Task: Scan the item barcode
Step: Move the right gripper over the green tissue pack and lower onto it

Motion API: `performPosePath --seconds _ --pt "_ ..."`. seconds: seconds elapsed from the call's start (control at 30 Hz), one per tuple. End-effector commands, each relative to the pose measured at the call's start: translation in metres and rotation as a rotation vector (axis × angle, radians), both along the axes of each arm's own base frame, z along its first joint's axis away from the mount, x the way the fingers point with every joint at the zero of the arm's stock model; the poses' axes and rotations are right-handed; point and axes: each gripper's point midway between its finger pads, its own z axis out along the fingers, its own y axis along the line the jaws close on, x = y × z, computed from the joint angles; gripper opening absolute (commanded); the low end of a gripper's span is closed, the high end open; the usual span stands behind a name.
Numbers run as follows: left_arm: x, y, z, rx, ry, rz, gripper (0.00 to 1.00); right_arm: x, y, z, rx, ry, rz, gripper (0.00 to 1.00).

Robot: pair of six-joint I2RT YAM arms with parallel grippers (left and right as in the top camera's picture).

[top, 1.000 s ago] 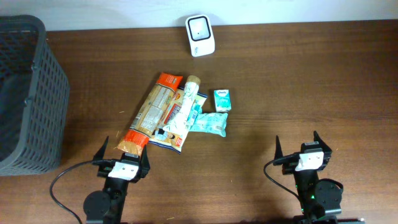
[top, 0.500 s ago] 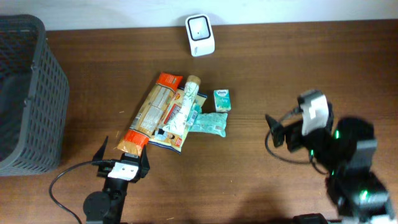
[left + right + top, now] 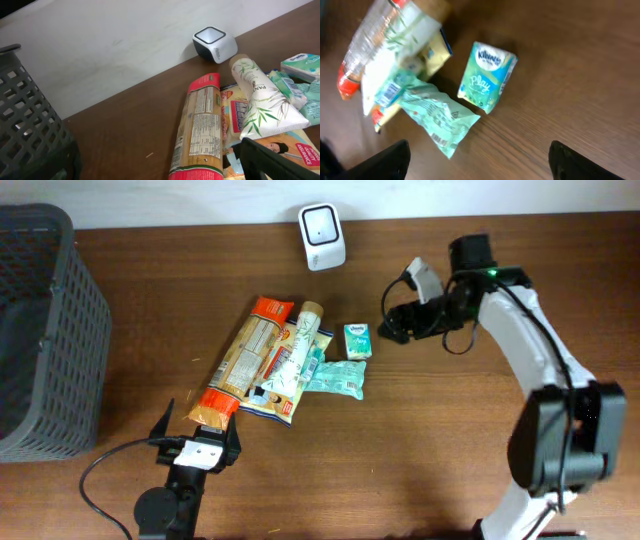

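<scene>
Several items lie in a pile mid-table: an orange-ended pasta pack [image 3: 240, 360], a white tube [image 3: 297, 340], a teal pouch [image 3: 336, 379] and a small Kleenex tissue pack [image 3: 357, 340]. The white barcode scanner [image 3: 322, 224] stands at the far edge. My right gripper [image 3: 389, 324] hovers just right of the tissue pack, jaws wide and nothing between them. In the right wrist view the tissue pack [image 3: 487, 75] and pouch [image 3: 438, 116] lie ahead of the fingers [image 3: 382, 161]. My left gripper [image 3: 198, 426] rests open at the near edge, just short of the pasta pack [image 3: 200, 125].
A dark grey mesh basket [image 3: 50, 330] stands at the left edge of the table and fills the lower left of the left wrist view as the basket [image 3: 30, 125]. The right arm reaches over the table's right side.
The right arm has swung from its rest at the near right edge across to the far side, ending beside the tissue pack. Left arm and items have not moved.
</scene>
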Motion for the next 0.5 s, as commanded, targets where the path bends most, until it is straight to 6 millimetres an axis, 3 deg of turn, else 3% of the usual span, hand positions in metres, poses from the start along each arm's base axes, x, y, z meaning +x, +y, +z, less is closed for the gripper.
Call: performPosePath --seconds 0.0,0.13,0.23,0.3,0.47 --pt "0.0 0.002 -0.002 0.016 -0.001 0.007 0.99 0.002 0.013 0.006 0.053 -0.015 0.032 0.77" --pt "0.0 0.002 -0.002 0.016 -0.001 0.007 0.99 0.004 0.046 0.007 0.042 -0.016 0.019 0.64" --pt "0.0 0.002 -0.002 0.016 -0.001 0.008 0.99 0.017 0.051 -0.006 -0.098 -0.022 -0.132 0.61" --pt "0.0 0.002 -0.002 0.016 -0.001 0.007 0.99 0.025 0.052 -0.016 -0.076 0.012 -0.198 0.58" --pt "0.0 0.002 -0.002 0.016 -0.001 0.007 0.99 0.032 0.056 -0.088 -0.021 0.168 -0.224 0.53"
